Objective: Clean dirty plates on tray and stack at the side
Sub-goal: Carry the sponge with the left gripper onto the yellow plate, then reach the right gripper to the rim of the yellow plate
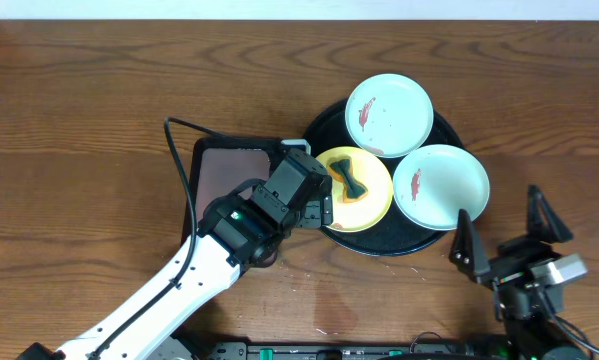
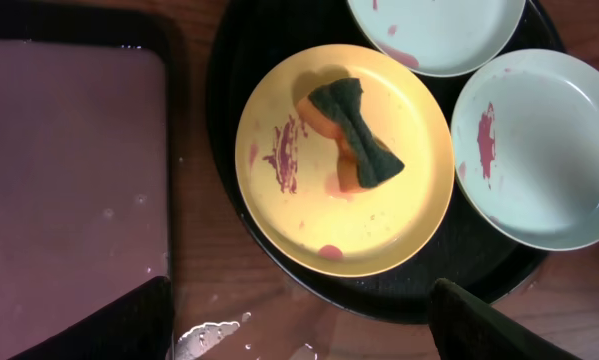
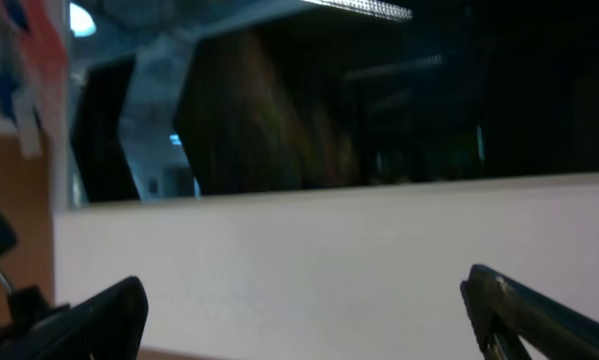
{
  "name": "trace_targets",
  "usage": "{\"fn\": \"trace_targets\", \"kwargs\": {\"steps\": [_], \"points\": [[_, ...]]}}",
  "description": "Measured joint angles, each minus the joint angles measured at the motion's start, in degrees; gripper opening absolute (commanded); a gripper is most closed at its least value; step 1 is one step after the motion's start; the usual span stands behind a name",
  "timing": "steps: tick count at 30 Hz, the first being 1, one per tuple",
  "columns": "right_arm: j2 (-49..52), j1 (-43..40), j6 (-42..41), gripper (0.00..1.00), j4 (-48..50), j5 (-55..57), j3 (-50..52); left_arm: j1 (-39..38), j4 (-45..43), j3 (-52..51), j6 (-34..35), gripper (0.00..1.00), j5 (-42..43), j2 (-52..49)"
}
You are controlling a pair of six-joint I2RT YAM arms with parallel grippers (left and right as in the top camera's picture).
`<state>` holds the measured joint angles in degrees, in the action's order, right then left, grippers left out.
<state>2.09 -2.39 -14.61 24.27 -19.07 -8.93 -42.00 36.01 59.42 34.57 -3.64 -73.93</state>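
The black tray (image 1: 379,243) holds three plates. A yellow plate (image 1: 375,196) lies at its left, with a dark green and orange sponge (image 1: 351,183) on it. Two mint plates (image 1: 389,114) (image 1: 441,187), both with red smears, lie at the back and right. My left gripper (image 1: 321,203) hovers at the yellow plate's left edge, open and holding nothing. In the left wrist view the sponge (image 2: 354,132) lies free on the smeared yellow plate (image 2: 379,220), well ahead of my left gripper (image 2: 299,330). My right gripper (image 1: 499,235) stands open near the table's front right, off the tray.
A rectangular maroon tray (image 1: 234,175) with a black rim lies left of the black tray, under my left arm. A small water puddle (image 2: 214,335) sits on the wood between the two trays. The right wrist view shows a white wall below a dark window.
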Motion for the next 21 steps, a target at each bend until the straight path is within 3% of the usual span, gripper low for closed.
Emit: {"fn": "trace_targets", "kwargs": {"steps": [3,6,9,11,14,18,21], "points": [[5.8,0.0,4.0,0.99,-14.1,0.1,-11.9,0.0,0.0,0.0,-0.1,0.82,0.0,0.0],[17.0,0.0,9.0,0.99,-34.5,-1.0,-27.7,0.0,0.0,0.0,-0.1,0.82,0.0,-0.1],[32.6,0.0,13.7,0.99,-53.0,-2.5,-44.0,0.0,0.0,0.0,-0.1,0.82,0.0,-0.2],[41.6,0.0,15.2,0.99,-60.3,-4.3,-51.8,0.0,0.0,0.0,-0.1,0.82,0.0,-0.2],[53.1,0.0,15.8,0.99,-66.7,-10.2,-60.3,0.0,0.1,0.0,-0.1,0.82,0.0,-0.2],[63.1,0.1,16.1,0.99,-64.6,-21.9,-63.3,0.0,0.0,0.0,-0.1,0.82,0.0,-0.2],[68.3,2.0,16.7,0.9,-63.1,-24.8,-63.5,0.0,0.4,0.0,-0.1,0.82,0.0,-0.2]]}}
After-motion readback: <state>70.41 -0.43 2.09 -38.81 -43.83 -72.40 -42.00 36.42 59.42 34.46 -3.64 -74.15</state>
